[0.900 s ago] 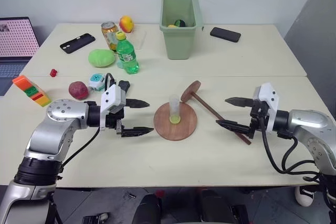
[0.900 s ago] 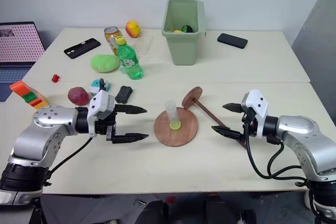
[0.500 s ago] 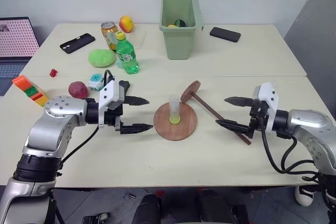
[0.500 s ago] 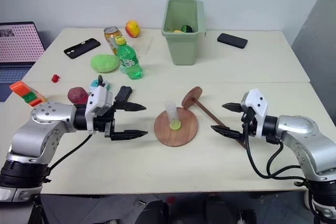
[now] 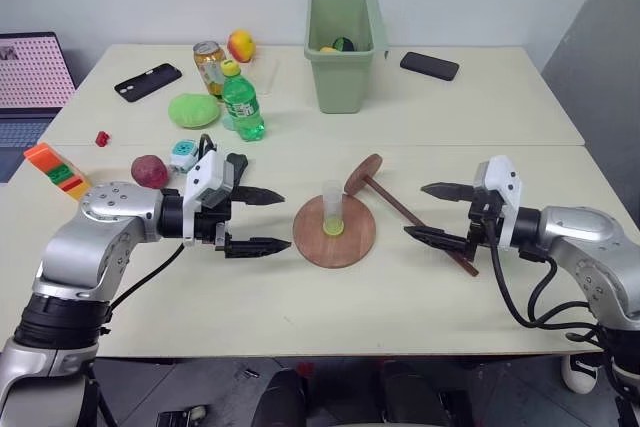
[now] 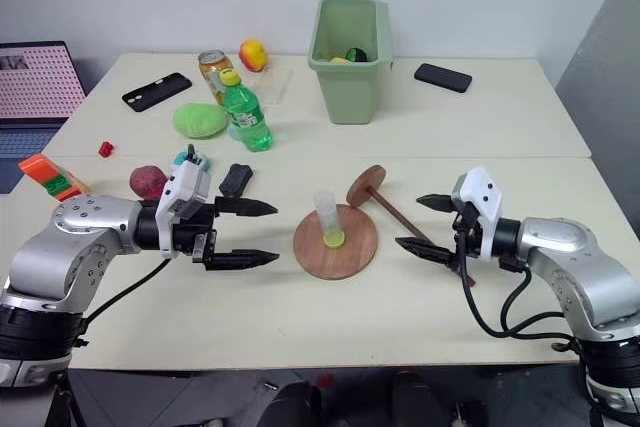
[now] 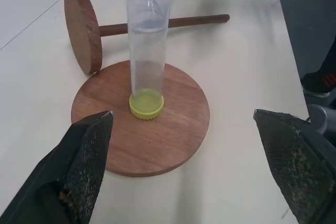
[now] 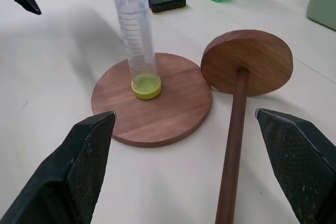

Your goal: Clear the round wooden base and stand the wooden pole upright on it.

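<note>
Over the last second the left gripper drew back a little from the base and the right gripper edged in toward the pole — small shifts, nothing on the table moved. Both sets of fingers were spread wide, holding nothing.

So clearing hadn't started: the clear tube with its yellow-green cap down stood upright on the base's centre, between the two grippers.

The pole lay flat on the table just right of the base, its fixed disc on edge at the far-left end, beside the base's rim. Its long axis ran diagonally from the disc toward the near right, free end by the right gripper's lower finger — whether they touched, couldn't tell.
</note>
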